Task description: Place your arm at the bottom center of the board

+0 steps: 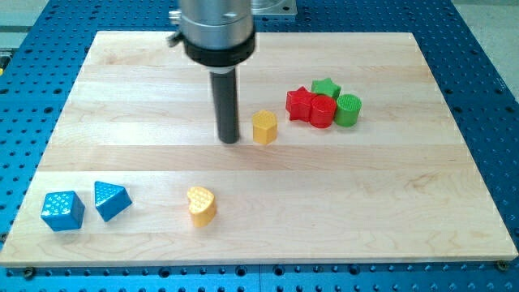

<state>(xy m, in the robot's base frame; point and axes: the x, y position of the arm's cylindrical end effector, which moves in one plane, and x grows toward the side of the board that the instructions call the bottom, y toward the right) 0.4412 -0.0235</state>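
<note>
My tip (pixel 230 139) rests on the wooden board (pixel 365 211) a little above its centre. A yellow hexagonal block (pixel 264 127) stands just to the tip's right, a small gap apart. A yellow heart block (pixel 201 204) lies below the tip, toward the view's bottom. At the view's right is a tight cluster: a red star block (pixel 299 103), a red cylinder (pixel 323 111), a green star block (pixel 326 88) and a green cylinder (pixel 349 109). A blue cube (pixel 62 210) and a blue triangular block (pixel 111 199) sit at the bottom left.
The board lies on a blue perforated table (pixel 495 97). The arm's grey housing (pixel 216 28) hangs over the board's top edge.
</note>
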